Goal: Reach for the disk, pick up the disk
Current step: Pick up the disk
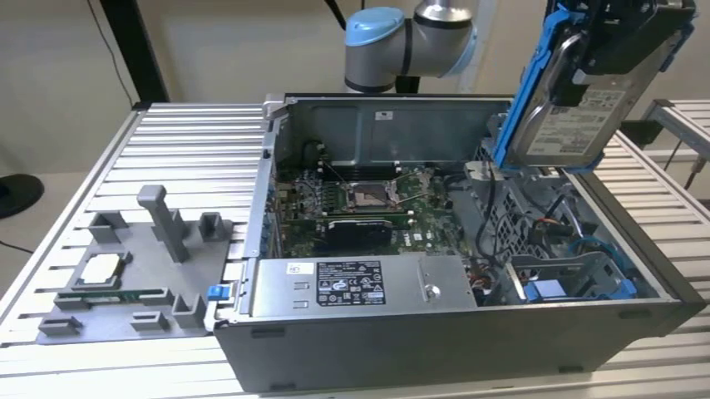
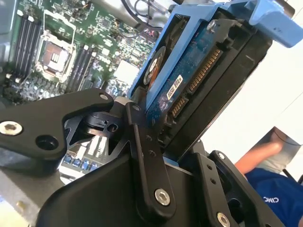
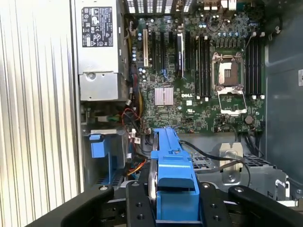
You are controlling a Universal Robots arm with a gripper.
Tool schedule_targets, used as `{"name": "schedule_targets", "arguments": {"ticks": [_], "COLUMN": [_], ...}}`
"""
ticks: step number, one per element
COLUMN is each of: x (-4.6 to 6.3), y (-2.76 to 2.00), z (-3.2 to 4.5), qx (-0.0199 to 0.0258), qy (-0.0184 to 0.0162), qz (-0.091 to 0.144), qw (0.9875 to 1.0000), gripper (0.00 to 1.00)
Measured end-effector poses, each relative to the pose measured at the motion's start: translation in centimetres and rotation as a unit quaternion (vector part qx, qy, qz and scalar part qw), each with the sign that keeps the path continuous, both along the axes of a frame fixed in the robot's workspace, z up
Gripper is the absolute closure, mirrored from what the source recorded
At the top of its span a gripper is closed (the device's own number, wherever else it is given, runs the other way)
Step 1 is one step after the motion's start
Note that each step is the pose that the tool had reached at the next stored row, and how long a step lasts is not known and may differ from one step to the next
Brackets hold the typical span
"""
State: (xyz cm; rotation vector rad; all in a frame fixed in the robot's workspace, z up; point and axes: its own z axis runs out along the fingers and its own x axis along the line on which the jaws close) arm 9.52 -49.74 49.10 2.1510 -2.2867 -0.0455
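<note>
Pick-up step looks done: the tool [image 1: 621, 41] is closed on the disk [image 1: 571, 100], gripping it across its flat faces, and holds it in the air at the upper right of the exterior view, above the open case [image 1: 444, 332]. In the second wrist view the black fingers [image 2: 149, 156] clamp the disk [image 2: 189, 90] from both sides; in the first wrist view the blue bracket [image 3: 173, 179] sits between the finger links at bottom centre.

Disk is clear of the case, not touching the drive cage [image 1: 577, 278] below it. Judged next need: keep the grip firm and the lift steady, since the disk hangs over the drive cage and cables; a slip would drop it onto them.

Orientation: the long axis runs near vertical, tilted a little so the lower end sits further toward the exterior view's left than the top. The labelled face points toward the camera and slightly down. The connector edge shows in the second wrist view, probably the lower end, though that is hard to confirm.

The grey fixture [image 1: 133, 274] lies on the surface [image 1: 189, 141] at lower left, well apart.
</note>
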Motion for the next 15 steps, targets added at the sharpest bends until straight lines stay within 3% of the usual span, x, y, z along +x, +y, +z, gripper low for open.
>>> {"name": "schedule_targets", "arguments": {"ticks": [15], "x": [0.4], "y": [-2.91], "z": [0.00], "qx": [0.0002], "qy": [0.0000], "qz": [0.001], "qw": [1.0000], "gripper": [1.00]}}
